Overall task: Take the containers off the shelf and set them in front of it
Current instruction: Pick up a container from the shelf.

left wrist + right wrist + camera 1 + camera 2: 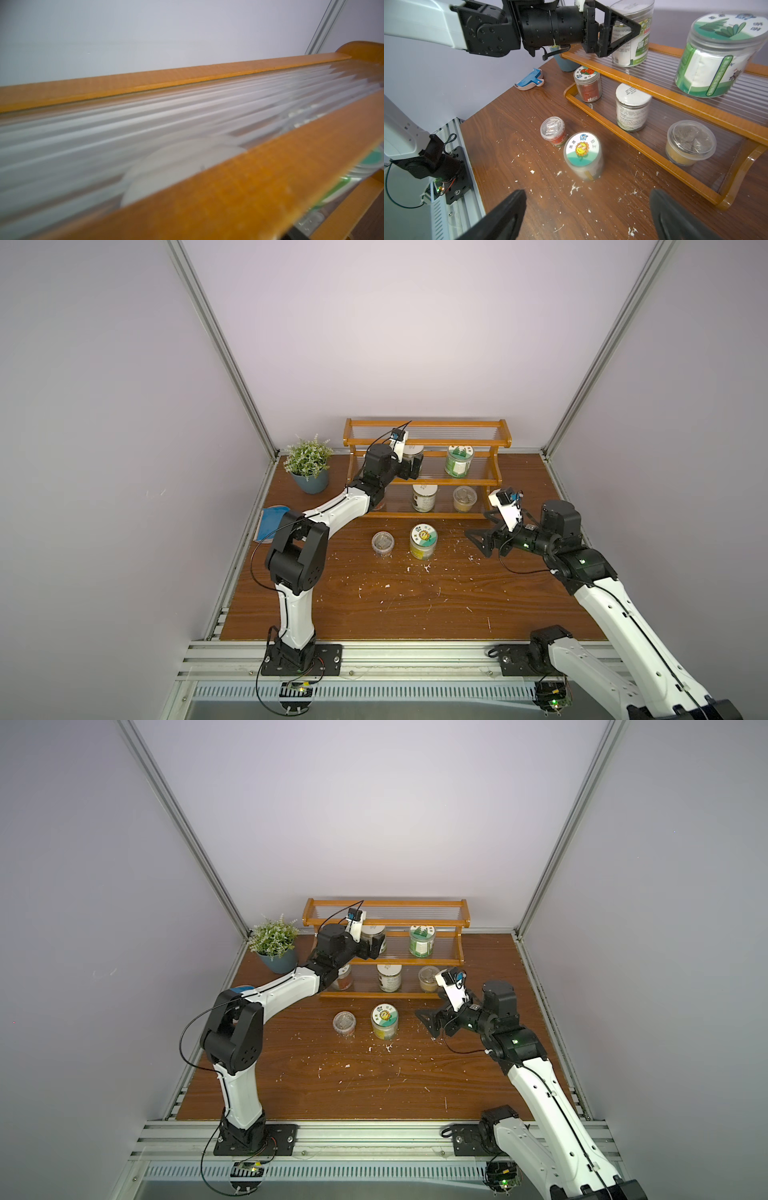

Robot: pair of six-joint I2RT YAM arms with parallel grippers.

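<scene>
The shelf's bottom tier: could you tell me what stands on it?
Three stand there: a red-filled jar, a white-lidded jar and a clear-lidded tub. In a top view the left arm largely hides the red-filled jar.

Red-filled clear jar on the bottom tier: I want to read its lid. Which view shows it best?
Right wrist view: the small clear red-filled jar with a pictured white lid stands unobstructed on the bottom tier of the orange-brown wooden shelf. In the top left view the left arm covers most of it. The left wrist view misses it.

top views: high, frontal | wrists: near | all share shelf (228,187)
</scene>
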